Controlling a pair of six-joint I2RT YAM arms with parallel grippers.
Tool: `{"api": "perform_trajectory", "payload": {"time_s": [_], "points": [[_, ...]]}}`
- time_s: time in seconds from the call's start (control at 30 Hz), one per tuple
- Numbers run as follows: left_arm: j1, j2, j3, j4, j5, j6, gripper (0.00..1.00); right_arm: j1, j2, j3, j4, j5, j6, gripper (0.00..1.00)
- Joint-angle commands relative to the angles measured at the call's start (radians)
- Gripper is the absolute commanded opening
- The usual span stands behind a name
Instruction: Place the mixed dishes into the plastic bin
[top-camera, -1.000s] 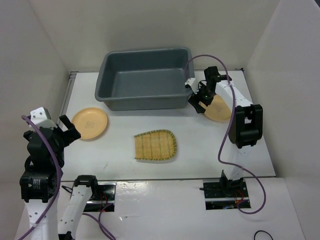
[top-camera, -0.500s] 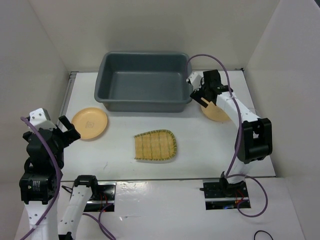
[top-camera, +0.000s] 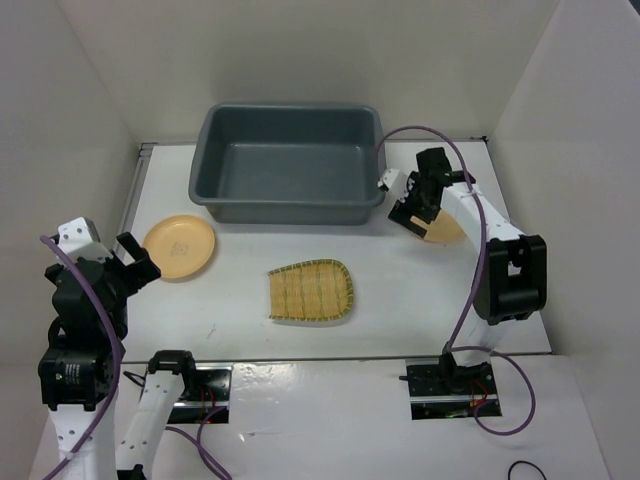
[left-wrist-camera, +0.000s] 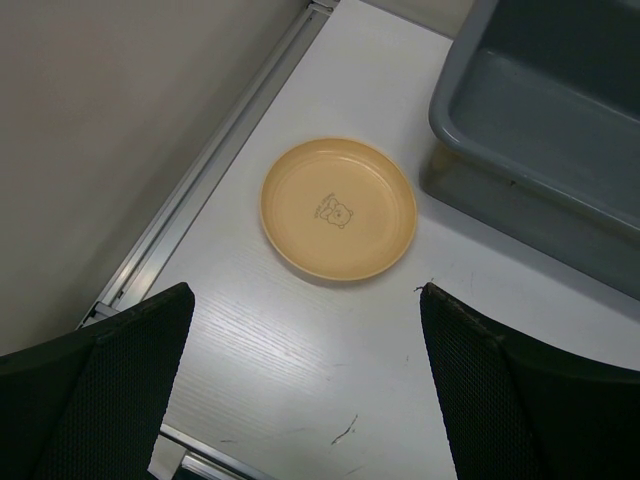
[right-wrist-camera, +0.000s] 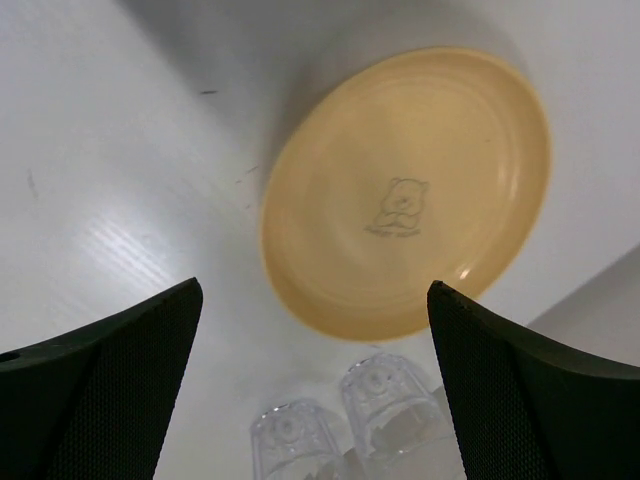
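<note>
Right hand (top-camera: 412, 207) hangs released, its fingers spread wide with nothing between them, over a yellow-tan plate (right-wrist-camera: 405, 190). That plate lies flat on the counter (top-camera: 240, 275) just off the right near corner of the grey plastic bin (top-camera: 290, 205), with two clear cups (right-wrist-camera: 385, 398) side by side just beside its rim. Left hand (top-camera: 137, 262) is likewise released and empty, poised near a second plate (left-wrist-camera: 338, 208) lying left of the bin, while the bamboo tray (top-camera: 310, 291) rests flat mid-counter, apart from both plates and the bin.
</note>
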Motion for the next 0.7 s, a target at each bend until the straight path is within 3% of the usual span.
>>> {"api": "perform_trajectory", "payload": {"time_s": [0.0, 0.33, 0.67], "points": [[0.008, -0.016, -0.003, 0.041, 0.004, 0.013, 1.00, -0.005, 0.029, -0.019, -0.120, -0.100, -0.051, 0.97], [0.008, 0.004, -0.003, 0.041, 0.004, 0.013, 1.00, -0.086, 0.205, -0.010, -0.143, -0.149, -0.014, 0.95], [0.008, 0.032, -0.003, 0.041, 0.004, 0.013, 1.00, -0.160, 0.276, 0.046, -0.177, -0.171, -0.027, 0.92]]}}
